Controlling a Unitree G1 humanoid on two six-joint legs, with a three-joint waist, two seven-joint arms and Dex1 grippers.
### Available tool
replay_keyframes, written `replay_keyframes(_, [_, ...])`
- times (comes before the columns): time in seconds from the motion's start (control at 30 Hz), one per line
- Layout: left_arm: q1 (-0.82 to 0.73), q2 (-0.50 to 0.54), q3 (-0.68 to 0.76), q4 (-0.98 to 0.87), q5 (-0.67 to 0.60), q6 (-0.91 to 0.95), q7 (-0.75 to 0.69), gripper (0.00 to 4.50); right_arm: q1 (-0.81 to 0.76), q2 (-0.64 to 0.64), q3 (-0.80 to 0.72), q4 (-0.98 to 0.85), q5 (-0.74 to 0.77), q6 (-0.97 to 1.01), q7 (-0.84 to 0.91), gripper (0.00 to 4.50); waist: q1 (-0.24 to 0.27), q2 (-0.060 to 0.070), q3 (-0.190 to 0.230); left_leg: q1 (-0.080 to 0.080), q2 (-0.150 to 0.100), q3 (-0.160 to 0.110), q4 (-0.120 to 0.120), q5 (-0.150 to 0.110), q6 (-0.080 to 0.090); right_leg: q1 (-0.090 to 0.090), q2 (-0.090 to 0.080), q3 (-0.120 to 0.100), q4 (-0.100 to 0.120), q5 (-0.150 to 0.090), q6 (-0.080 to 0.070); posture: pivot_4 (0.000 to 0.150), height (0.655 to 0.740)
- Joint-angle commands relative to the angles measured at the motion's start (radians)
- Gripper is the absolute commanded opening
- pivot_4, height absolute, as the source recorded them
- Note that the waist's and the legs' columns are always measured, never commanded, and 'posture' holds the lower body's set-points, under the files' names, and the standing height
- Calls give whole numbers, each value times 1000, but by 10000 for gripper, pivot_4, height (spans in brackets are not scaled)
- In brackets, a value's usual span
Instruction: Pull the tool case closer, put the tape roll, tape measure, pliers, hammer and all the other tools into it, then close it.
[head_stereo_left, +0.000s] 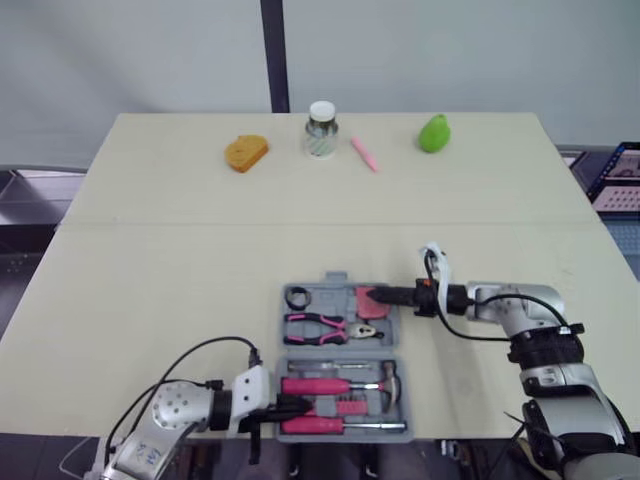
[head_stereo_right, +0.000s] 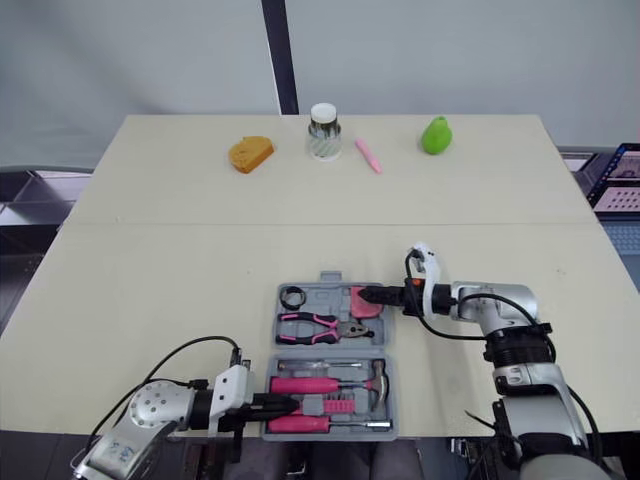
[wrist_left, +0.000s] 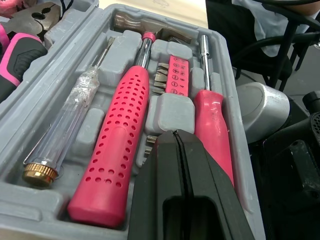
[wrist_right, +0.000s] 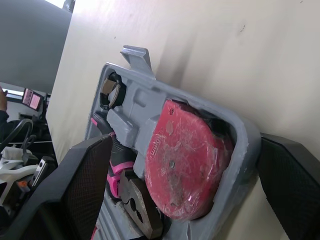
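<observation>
Jar (head_stereo_left: 322, 130), pear (head_stereo_left: 433, 133) and pen (head_stereo_left: 364, 154) sit far off on the tabletop (head_stereo_left: 150, 260). The open case (wrist_right: 122, 122) holds a hammer (wrist_left: 120, 135), pliers (head_stereo_left: 320, 327) and a tape measure (wrist_right: 187, 165). The right gripper (head_stereo_left: 375, 297) is spread and the left gripper (wrist_left: 176, 137) is closed.

Silver rounded shells on left arm (head_stereo_left: 168, 418) and right arm (head_stereo_left: 518, 304); looping black cables (head_stereo_left: 480, 338); left gripper (head_stereo_left: 290, 405) and right gripper (head_stereo_left: 378, 297) matte black.

Signs: the pink plastic bit-holder strip (wrist_left: 176, 75) carries a row of small round screw-head marks, crosses and slots.
Lettering: raised characters run along the rim of the round red tape measure (wrist_right: 187, 160), too faint to read.
Label: the white-lidded glass jar (head_stereo_left: 321, 131) bears one, illegible.
</observation>
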Motion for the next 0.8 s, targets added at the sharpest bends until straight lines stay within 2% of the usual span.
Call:
replay_keyframes(0.03, [11,19,-18,49,58,24,25,0,-4,21,7,-35,34,11,64,44755,-2,0,0,0,0,0,0,0,0,0,0,0,0,0,0,1500,6950])
replay_keyframes(0.23, [10,33,-12,54,66,19,35,0,38,-27,7,-197,70,61,105,44755,-1,0,0,0,0,0,0,0,0,-1,0,0,0,0,0,1500,6950])
replay_keyframes(0.4, [20,48,9,13,62,48,61,0,112,-120,17,-446,117,106,119,44755,-1,0,0,0,0,-1,0,0,0,0,0,0,0,0,0,1500,6950])
replay_keyframes(0.57, [78,82,50,-133,22,140,99,0,181,-219,-26,-722,223,190,103,44755,-3,0,0,0,1,-1,-1,-1,-1,-1,0,0,-1,0,0,1500,6950])
replay_keyframes(0.7, [211,160,199,-391,-126,319,109,0,241,-300,-88,-908,322,245,78,44755,-3,-2,1,-2,2,-1,-1,-1,-2,-2,1,0,-2,-1,-1,1500,6950])
replay_keyframes(0.8, [377,228,426,-552,-268,452,91,0,302,-362,-151,-1027,410,276,73,44755,2,-5,3,-2,2,-2,0,-1,-2,-1,0,0,-2,-1,-1,1500,6950])
